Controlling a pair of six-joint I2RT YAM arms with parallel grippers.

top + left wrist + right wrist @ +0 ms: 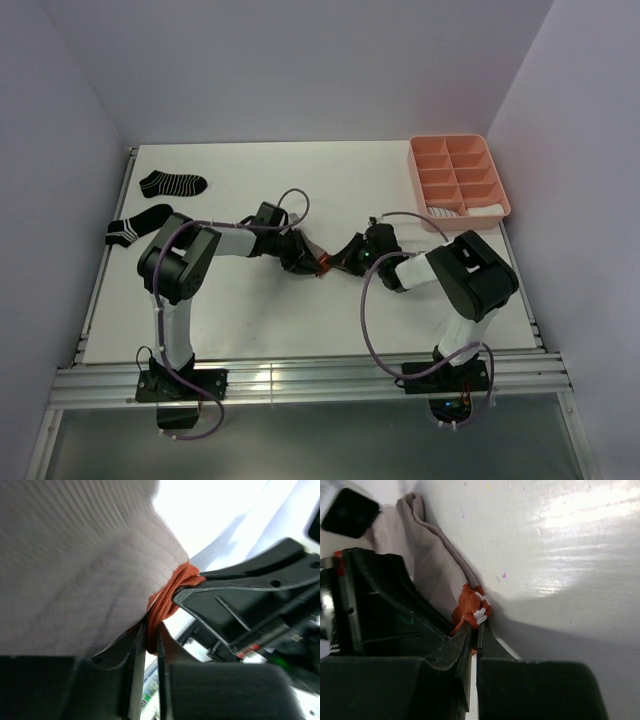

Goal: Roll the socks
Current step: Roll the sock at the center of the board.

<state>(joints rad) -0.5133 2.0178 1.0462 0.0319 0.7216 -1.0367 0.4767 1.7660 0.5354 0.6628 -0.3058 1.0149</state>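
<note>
Both grippers meet at the table's middle on the taupe sock (75, 575) with the red-white cuff (472, 607). My left gripper (312, 262) is shut on the red cuff (165, 605). My right gripper (338, 262) is shut on the same cuff from the other side; its black finger (240, 595) shows at the right of the left wrist view. In the top view the sock is mostly hidden between the grippers, only a red bit (325, 265) and some taupe show. Two black white-striped socks (172, 184) (138, 224) lie at the far left. White socks (450, 211) sit in the tray.
A pink compartment tray (458, 172) stands at the back right. Walls close the table at the back and both sides. A metal rail (310, 378) runs along the near edge by the arm bases.
</note>
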